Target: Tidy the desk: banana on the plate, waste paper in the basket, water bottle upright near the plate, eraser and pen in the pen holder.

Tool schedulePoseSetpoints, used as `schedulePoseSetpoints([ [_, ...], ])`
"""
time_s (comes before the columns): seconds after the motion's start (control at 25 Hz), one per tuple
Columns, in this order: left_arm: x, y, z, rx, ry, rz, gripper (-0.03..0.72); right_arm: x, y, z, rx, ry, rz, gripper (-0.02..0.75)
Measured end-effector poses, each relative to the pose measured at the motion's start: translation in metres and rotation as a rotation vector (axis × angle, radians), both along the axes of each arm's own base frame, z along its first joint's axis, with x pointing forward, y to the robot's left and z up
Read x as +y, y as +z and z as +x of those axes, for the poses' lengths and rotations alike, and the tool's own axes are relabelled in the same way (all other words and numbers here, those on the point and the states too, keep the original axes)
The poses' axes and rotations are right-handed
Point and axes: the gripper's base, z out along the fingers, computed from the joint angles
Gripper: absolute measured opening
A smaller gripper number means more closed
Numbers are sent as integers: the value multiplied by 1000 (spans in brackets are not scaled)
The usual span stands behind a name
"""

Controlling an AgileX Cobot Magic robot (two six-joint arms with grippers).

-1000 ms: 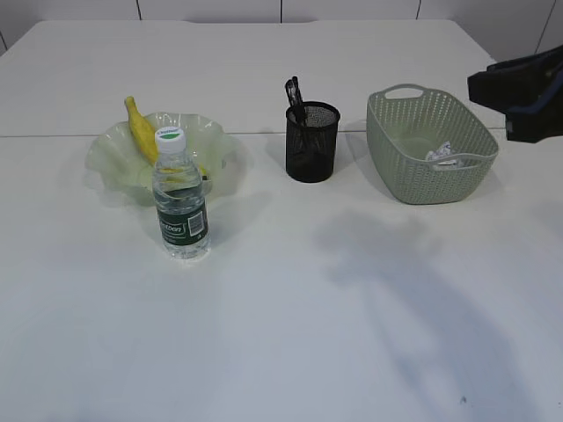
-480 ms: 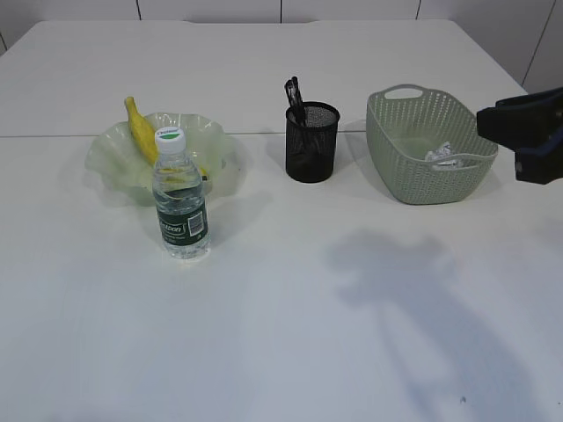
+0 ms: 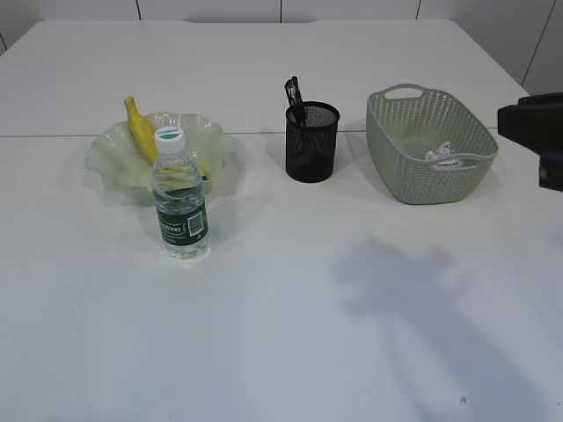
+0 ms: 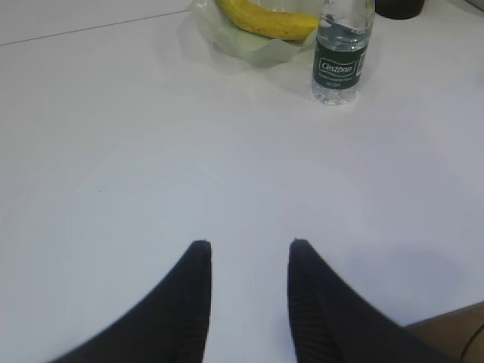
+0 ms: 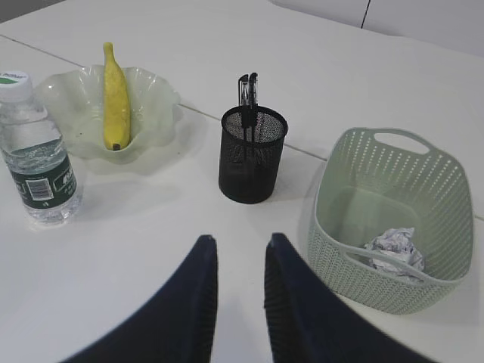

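Observation:
A yellow banana (image 3: 141, 129) lies on the pale green wavy plate (image 3: 110, 163). A clear water bottle (image 3: 180, 198) with a green label stands upright just in front of the plate. A black mesh pen holder (image 3: 311, 142) holds two black pens (image 3: 294, 95); the eraser is not visible. Crumpled waste paper (image 3: 440, 153) lies in the green basket (image 3: 428, 145). My right gripper (image 5: 240, 240) is open and empty, high above the table, and its arm (image 3: 534, 127) shows at the right edge of the exterior view. My left gripper (image 4: 246, 245) is open and empty over bare table.
The white table (image 3: 290, 308) has a seam running across behind the plate and holder. In the left wrist view the table's near edge (image 4: 446, 318) shows at bottom right.
My right arm has moved to the right and slightly down, toward the edge of the exterior view. Its shadow on the table has shifted with it. The objects have not moved.

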Motion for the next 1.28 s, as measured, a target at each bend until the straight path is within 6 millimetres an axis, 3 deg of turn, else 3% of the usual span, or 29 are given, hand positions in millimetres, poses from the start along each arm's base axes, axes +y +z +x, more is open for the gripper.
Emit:
schedulePoseSetpoints([
  [0.88,0,0,0,0,0,0,239,-5,-19,-80,-101,-35,87,167],
  [1.28,0,0,0,0,0,0,239,-4,-20,-85,-120,-46,197,167],
])
